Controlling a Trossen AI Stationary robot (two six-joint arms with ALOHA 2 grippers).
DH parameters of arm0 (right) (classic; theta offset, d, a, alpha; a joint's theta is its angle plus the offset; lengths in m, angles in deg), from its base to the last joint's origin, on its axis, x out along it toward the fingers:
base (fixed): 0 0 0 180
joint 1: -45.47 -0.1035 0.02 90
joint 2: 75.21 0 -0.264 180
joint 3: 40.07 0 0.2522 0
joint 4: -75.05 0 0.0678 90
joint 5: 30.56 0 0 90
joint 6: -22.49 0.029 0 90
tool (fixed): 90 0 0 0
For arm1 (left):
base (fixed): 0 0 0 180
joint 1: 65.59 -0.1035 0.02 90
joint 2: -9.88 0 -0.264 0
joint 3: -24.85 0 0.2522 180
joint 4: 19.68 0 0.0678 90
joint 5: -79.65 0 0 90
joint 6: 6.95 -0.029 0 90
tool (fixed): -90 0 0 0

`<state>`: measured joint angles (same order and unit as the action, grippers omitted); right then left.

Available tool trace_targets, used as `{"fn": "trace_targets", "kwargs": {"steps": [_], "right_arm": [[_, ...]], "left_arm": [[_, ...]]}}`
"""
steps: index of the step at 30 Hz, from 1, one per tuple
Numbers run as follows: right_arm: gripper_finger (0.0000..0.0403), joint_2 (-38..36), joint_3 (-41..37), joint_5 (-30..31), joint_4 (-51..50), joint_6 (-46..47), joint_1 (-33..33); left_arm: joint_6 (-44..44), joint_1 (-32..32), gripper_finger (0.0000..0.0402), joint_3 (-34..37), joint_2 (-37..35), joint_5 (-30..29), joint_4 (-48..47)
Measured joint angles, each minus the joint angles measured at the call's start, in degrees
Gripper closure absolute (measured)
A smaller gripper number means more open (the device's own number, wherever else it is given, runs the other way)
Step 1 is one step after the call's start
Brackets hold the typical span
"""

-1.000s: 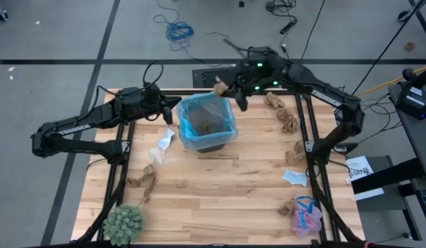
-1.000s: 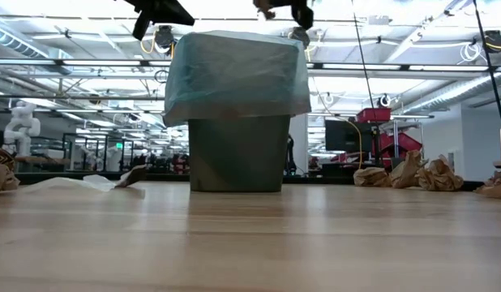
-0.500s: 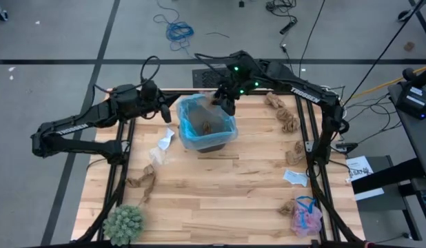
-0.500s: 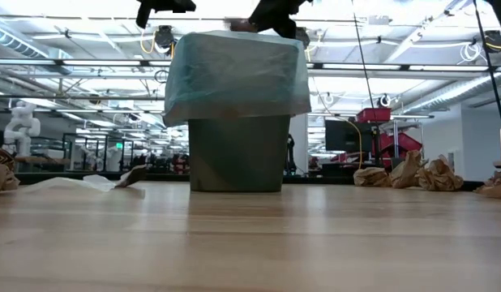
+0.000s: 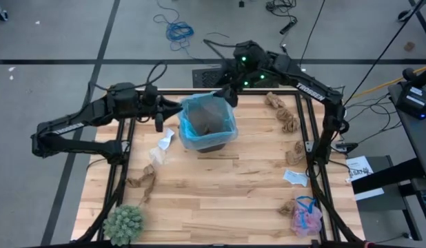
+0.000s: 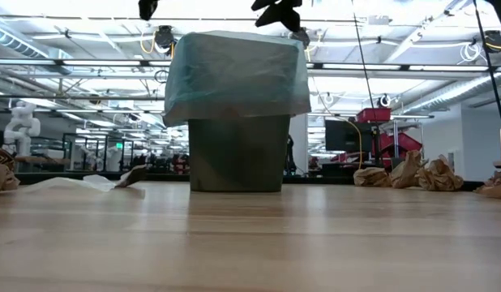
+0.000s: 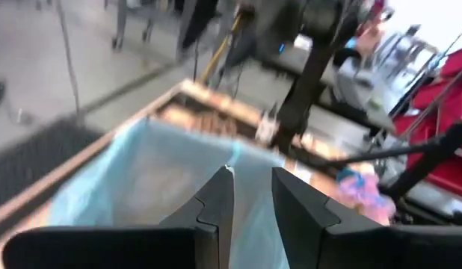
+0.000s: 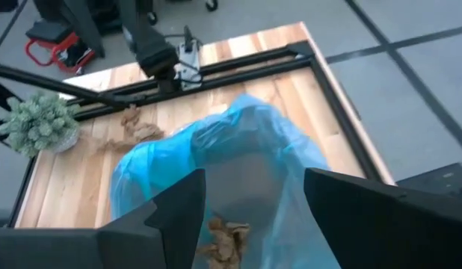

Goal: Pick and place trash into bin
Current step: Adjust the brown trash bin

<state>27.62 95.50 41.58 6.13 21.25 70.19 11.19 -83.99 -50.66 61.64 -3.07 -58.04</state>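
Fingers of the right gripper (image 8: 250, 198) spread wide and empty above the far rim of the small dark bin lined with light-blue plastic (image 5: 207, 124), crumpled brown paper wads (image 8: 225, 237) inside. Left gripper (image 7: 252, 196), narrowly parted, hovers just left. Slatted wooden table (image 5: 227, 193), concrete floor beyond.

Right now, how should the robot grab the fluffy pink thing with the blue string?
Probably from straight above, fingers closing across the middle of the pink mesh puff. It lies low on the table near the front right corner, soft and lumpy, with a brown wad beside it, so a sideways approach could bump that.
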Motion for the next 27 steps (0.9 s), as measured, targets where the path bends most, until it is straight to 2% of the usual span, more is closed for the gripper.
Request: {"fn": "trace_targets", "kwargs": {"steps": [4, 13, 20, 27], "right_arm": [[0.0181, -1.45, 0.62, 0.0, -0.03, -0.31, 1.74], [0.0181, -4.76, 0.62, 3.24, -0.78, -0.98, 4.47], [0.0181, -5.19, 0.62, 4.43, -1.3, -1.41, 4.61], [0.0181, -5.17, 0.62, 4.49, -1.57, -2.73, 4.59]], "left_arm": [[4.31, -0.02, 0.0311, -2.95, 0.86, -1.37, -11.41], [13.04, 0.83, 0.0311, -4.71, 4.36, -3.71, -28.04], [14.56, 3.31, 0.0311, -4.73, 10.51, -10.13, -32.84], [16.07, 5.54, 0.031, -4.71, 21.13, -10.58, -40.72]]}}
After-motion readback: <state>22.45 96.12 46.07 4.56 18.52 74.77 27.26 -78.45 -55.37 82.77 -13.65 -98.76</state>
